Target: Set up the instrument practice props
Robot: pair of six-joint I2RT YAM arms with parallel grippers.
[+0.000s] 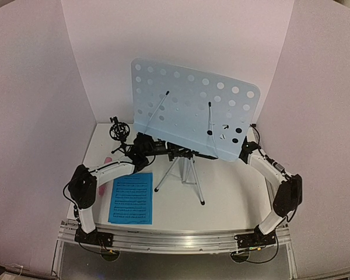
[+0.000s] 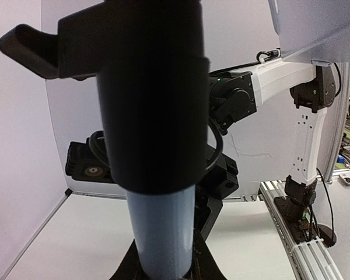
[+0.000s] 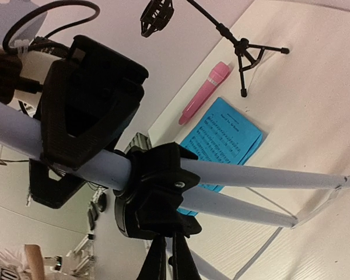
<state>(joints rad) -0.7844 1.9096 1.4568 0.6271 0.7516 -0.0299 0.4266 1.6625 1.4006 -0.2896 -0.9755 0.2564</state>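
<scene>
The pale-blue perforated music stand (image 1: 192,111) stands mid-table on its silver tripod (image 1: 189,178). My left gripper (image 1: 162,150) is shut on the stand's pale-blue pole (image 2: 163,233), just below a black collar (image 2: 151,87). The right wrist view shows it clamped above the black tripod hub (image 3: 157,192). My right gripper (image 1: 244,151) is behind the stand's panel, near the tripod hub. Its fingers (image 3: 168,262) are together with nothing between them. Blue sheet-music pages (image 1: 131,197) lie stacked flat at front left. The pink microphone (image 3: 205,93) lies beside them. The black tripod mic holder (image 1: 119,131) stands at back left.
White walls close in the table at the back and both sides. The aluminium rail (image 1: 181,238) with both arm bases runs along the near edge. The tripod legs spread toward the front centre. My right arm (image 2: 268,81) reaches behind the stand.
</scene>
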